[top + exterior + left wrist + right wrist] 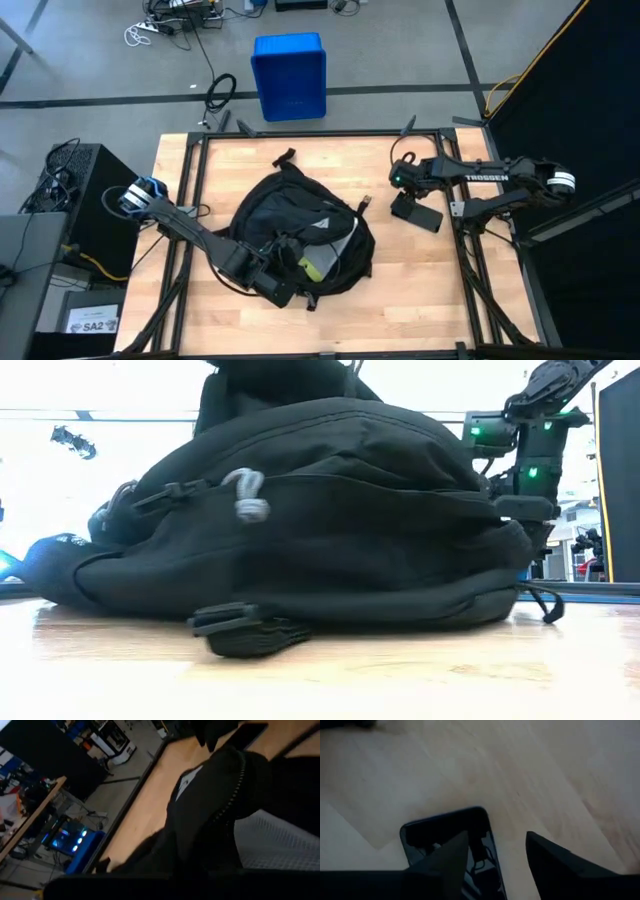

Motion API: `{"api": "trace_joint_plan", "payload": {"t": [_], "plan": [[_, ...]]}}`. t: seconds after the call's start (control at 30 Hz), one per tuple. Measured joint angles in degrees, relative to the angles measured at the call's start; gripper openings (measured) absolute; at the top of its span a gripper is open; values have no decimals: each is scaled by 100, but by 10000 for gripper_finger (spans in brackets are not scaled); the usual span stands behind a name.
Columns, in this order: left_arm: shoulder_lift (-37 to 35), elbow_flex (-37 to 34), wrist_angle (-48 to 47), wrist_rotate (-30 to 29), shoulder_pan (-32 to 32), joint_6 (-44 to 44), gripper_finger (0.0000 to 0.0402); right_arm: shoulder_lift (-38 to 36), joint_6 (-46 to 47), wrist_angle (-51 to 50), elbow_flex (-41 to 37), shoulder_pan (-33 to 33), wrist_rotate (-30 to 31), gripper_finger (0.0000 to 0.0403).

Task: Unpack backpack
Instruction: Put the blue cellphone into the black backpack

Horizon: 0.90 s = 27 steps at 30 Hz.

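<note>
The left gripper (pixel 272 283) reached in high, clamped shut on the backpack (pixel 290 225) (mid-table, opened). The right gripper (pixel 408 190) angled down over a black phone (pixel 416 212), fingers (pixel 445 857) parted, well above its glass.

Matt fabric backpack (pixel 290 225), wooden table (pixel 420 270)
</note>
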Motion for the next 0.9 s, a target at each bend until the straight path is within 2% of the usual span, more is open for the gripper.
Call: {"api": "trace_joint_plan", "payload": {"t": [0.17, 0.33, 0.47, 0.6, 0.73, 0.9], "plan": [[-185, -614, 0, 8, 47, -502, 0, 0, 5, 15, 0, 145, -40, 156], [-1015, -1599, 45, -34, 103, -1197, 0, 0, 7, 25, 0, 246, -42, 151], [-1777, -2384, 604, -28, 196, -1271, 0, 1, 8, 60, 0, 263, -40, 152], [-2226, -2811, 1378, 67, 272, -1086, 3, 2, 10, 67, 0, 263, -40, 162], [-2310, -2783, 1853, 279, 278, -360, 35, 2, 20, 67, 0, 261, -39, 174], [-2312, -2337, 2151, 577, 244, 560, 115, 2, 39, 59, 0, 263, -38, 186]]}}
